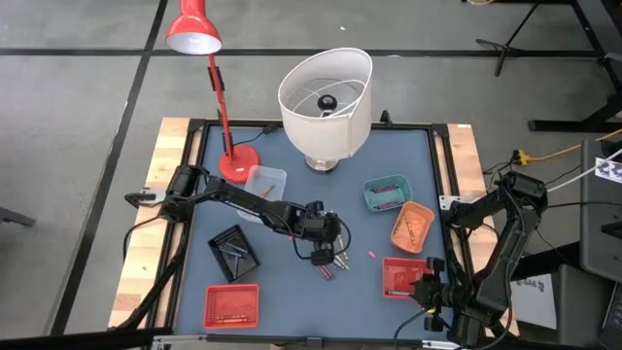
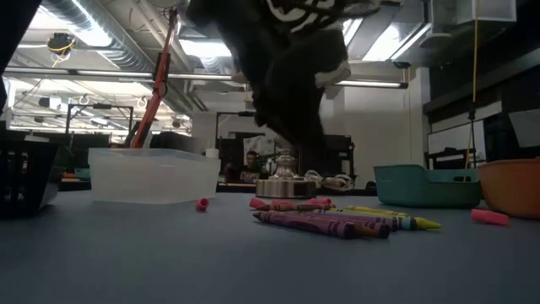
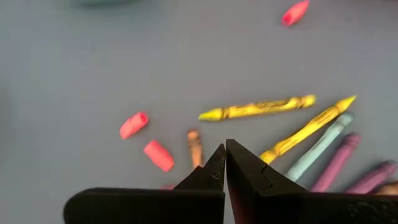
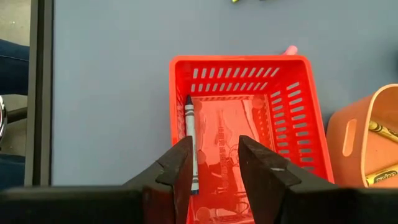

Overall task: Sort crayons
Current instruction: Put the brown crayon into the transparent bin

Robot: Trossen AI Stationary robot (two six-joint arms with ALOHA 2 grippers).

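Observation:
Several crayons (image 3: 258, 109) lie loose on the blue-grey table near its middle: two yellow, a light blue, purple ones, a short orange one (image 3: 195, 146) and pink stubs (image 3: 159, 155). In the low view they form a flat heap (image 2: 337, 221). My left gripper (image 3: 224, 152) hovers shut just above them with nothing between its fingers; the high view shows it (image 1: 326, 255) beside the heap. My right gripper (image 4: 214, 155) stands open above the red basket (image 4: 292, 99) at the near right, where one grey crayon (image 4: 191, 146) lies on the bottom.
A red desk lamp (image 1: 233, 160) and a white lampshade (image 1: 326, 97) stand at the far side. Around the crayons are a clear tub (image 1: 265, 180), a black tray (image 1: 235, 248), a red tray (image 1: 231, 304), a teal tray (image 1: 386, 192) and an orange tray (image 1: 412, 226).

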